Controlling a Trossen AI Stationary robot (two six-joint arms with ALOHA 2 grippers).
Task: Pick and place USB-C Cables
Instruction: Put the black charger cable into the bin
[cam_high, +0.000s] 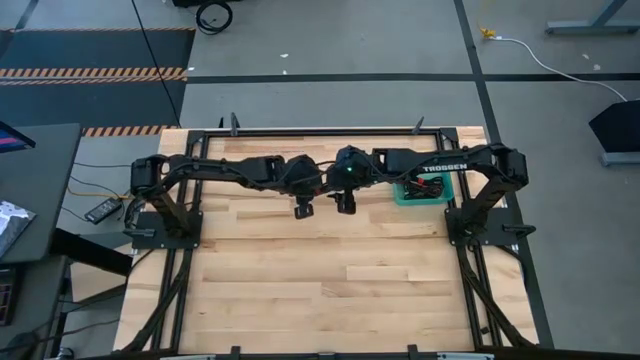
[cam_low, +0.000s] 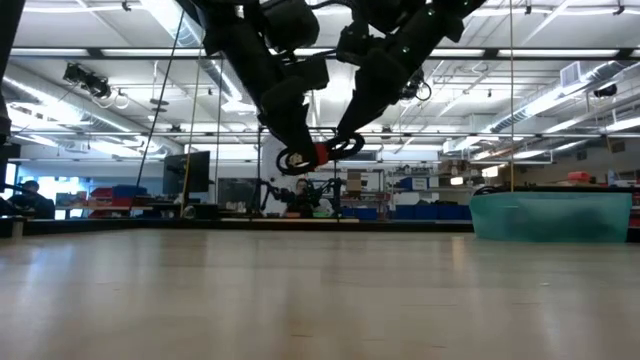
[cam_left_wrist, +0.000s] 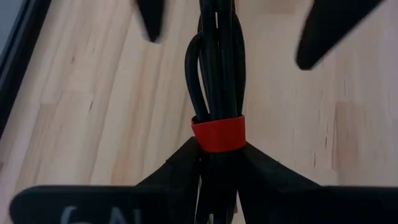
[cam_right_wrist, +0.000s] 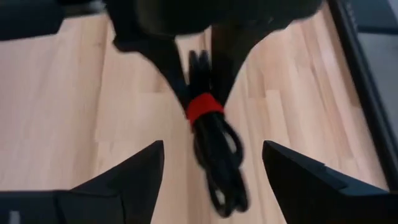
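Left gripper (cam_left_wrist: 217, 163) pinched a black cable bundle (cam_left_wrist: 216, 74) aloft, probably for handover; right gripper (cam_right_wrist: 211, 163) gaped wide just beyond it.

Two dark jointed arms, white TROSSEN lettering (cam_high: 443, 168) on the right one

The butcher-block table (cam_high: 300, 280) stands on grey concrete floor (cam_high: 330, 45) with black-and-orange hazard tape (cam_high: 95, 73). A dark desk (cam_high: 35, 190) sits beside it. Beyond, long ceiling lights (cam_low: 90, 52) brighten a workshop with blue bins (cam_low: 425, 212).
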